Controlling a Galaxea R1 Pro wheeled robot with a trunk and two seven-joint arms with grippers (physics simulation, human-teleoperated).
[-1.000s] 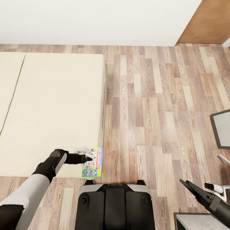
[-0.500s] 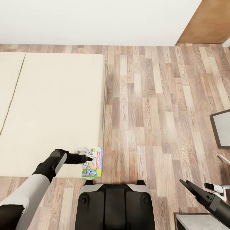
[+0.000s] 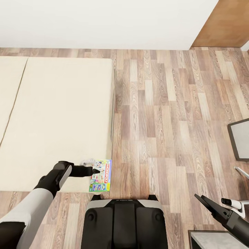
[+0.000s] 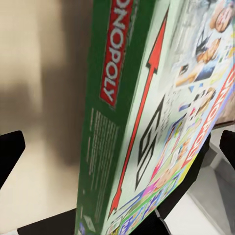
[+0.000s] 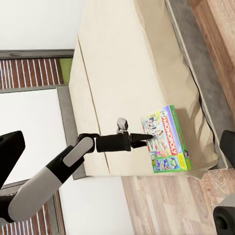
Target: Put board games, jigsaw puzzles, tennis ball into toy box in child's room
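Observation:
One board game, a white-green box with a red MONOPOLY band [image 3: 101, 175], lies on the near right corner of the bed [image 3: 55, 121], close to the mattress edge. My left gripper [image 3: 92, 166] reaches over that box and is open; one finger is over the lid and the other is low, by the box's underside. In the left wrist view the box [image 4: 147, 117] sits tilted between the two black fingertips [image 4: 11, 149], which are far apart. The right wrist view shows the same box [image 5: 169, 139] on the mattress corner. My right gripper [image 3: 204, 200] hangs open over the floor at the lower right.
Wood-plank floor [image 3: 166, 121] runs right of the bed to a white wall and a brown door [image 3: 224, 24]. A grey panel [image 3: 241, 138] juts in at the right edge, and a grey surface [image 3: 218, 241] lies at the bottom right. My base [image 3: 124, 221] stands against the bed's foot.

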